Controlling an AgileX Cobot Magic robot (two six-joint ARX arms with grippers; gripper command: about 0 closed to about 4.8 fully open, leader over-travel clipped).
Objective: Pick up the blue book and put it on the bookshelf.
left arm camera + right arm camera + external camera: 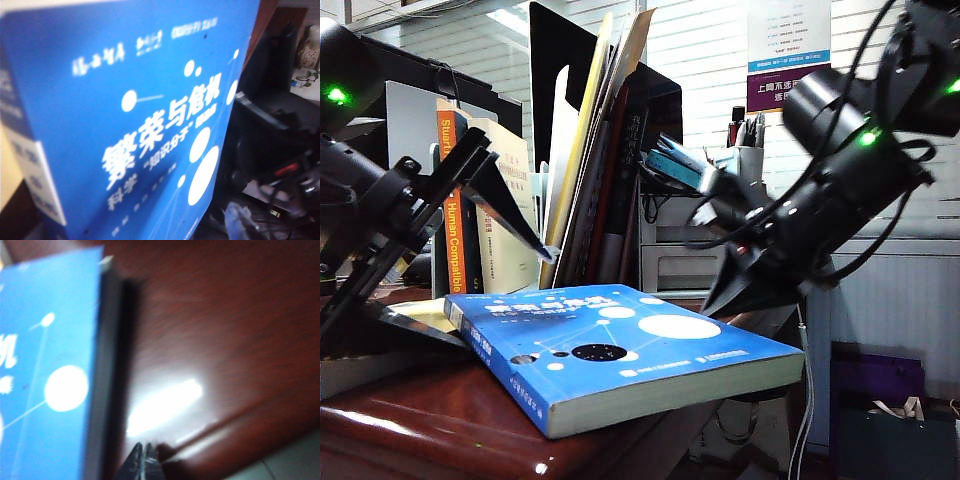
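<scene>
Blue book (pixel 620 350) flat, left tool (pixel 470 190) wide, right tool (pixel 145 460) pinched beside

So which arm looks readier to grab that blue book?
Probably left: the left gripper stands wide open at the spine of the blue book, while the right gripper looks shut beside its other edge.

Counted lying flat on the one dark wooden table (pixel 410 410): a yellow-covered book and a single blue book (pixel 620 350), with two grippers beside it, the left gripper (pixel 510 300) at its left edge and the right gripper (pixel 715 305) at its right. Counted standing behind: one bookshelf (pixel 670 265), one orange-spined book (pixel 453 220), one pale yellow-covered book (pixel 505 210) just beside that, and one white pen cup (pixel 752 160); loose upright sheets and folders too tightly packed to number. Also three green lamps on the two arms.
</scene>
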